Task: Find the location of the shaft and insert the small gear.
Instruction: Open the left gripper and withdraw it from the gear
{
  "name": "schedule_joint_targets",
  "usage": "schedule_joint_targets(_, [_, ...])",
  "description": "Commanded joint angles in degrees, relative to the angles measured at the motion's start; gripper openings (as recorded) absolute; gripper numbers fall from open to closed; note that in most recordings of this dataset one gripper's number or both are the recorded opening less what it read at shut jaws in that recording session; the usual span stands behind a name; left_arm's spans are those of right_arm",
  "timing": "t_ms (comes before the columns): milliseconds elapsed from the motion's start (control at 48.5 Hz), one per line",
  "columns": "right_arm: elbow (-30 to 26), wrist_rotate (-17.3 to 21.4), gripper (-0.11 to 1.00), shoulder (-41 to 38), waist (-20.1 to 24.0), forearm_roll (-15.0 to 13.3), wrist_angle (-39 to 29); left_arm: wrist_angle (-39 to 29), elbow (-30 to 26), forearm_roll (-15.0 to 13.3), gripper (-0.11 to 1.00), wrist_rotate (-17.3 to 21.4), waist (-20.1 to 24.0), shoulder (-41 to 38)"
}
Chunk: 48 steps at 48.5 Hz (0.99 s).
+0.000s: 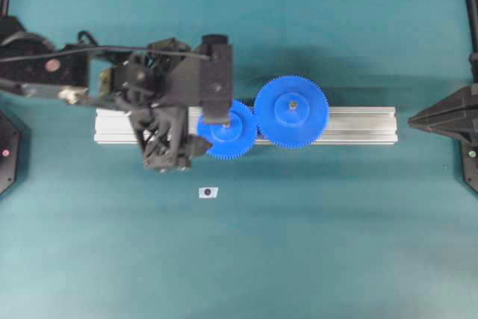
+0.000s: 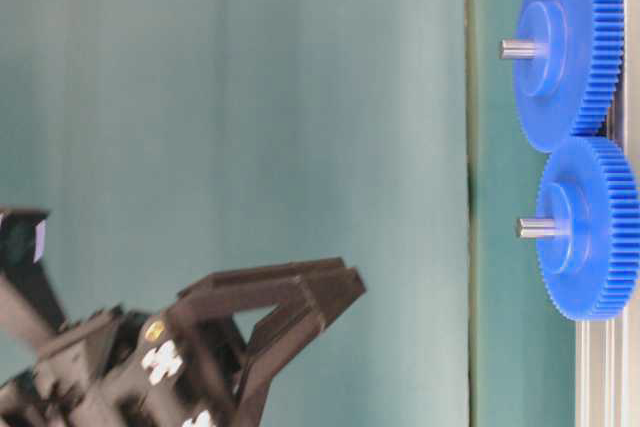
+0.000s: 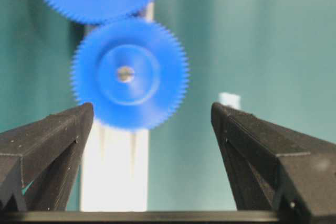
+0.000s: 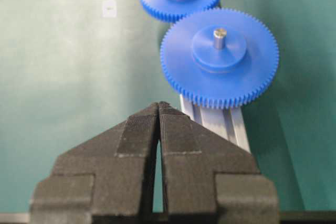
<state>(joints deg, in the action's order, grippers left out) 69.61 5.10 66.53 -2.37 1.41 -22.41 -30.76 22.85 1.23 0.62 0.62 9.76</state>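
Risk: snag on retreat | left gripper (image 3: pixel 152 124) spread wide, empty | small gear (image 3: pixel 129 73) just ahead, seated on shaft (image 3: pixel 125 73), meshed with big gear (image 1: pixel 291 110) | finger clipping teeth could lift it off | right gripper (image 4: pixel 158 109) pressed together, well apart

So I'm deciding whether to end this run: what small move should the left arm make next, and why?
Probably just lift the left gripper up and away. Its jaws stand wide open and empty, and the small gear already sits on the shaft, teeth meeting the larger gear on the rail. The right gripper is shut and apart.
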Motion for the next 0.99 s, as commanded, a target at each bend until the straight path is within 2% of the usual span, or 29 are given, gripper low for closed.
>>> schedule_joint_targets(0, [-0.6,0.4,0.04,-0.4,-0.1,0.0,0.4,1.9,0.6,0.3,0.91,-0.4,-1.4,2.6])
schedule_joint_targets(206, [-0.6,0.4,0.04,-0.4,-0.1,0.0,0.4,9.9,4.6,0.3,0.91,-2.8,-3.2,6.7])
schedule_joint_targets(475, [-0.5,0.4,0.04,-0.2,-0.1,0.1,0.4,22.0,13.0,0.3,0.91,-5.4,-3.4,13.2])
schedule_joint_targets(743, [-0.5,0.4,0.04,0.4,-0.1,0.0,0.4,27.4,18.4,0.3,0.91,-5.6,-3.5,17.5])
schedule_joint_targets(970, [0.2,0.4,0.04,0.4,-0.1,0.0,0.7,28.0,20.0,0.3,0.91,-5.4,-3.5,18.0])
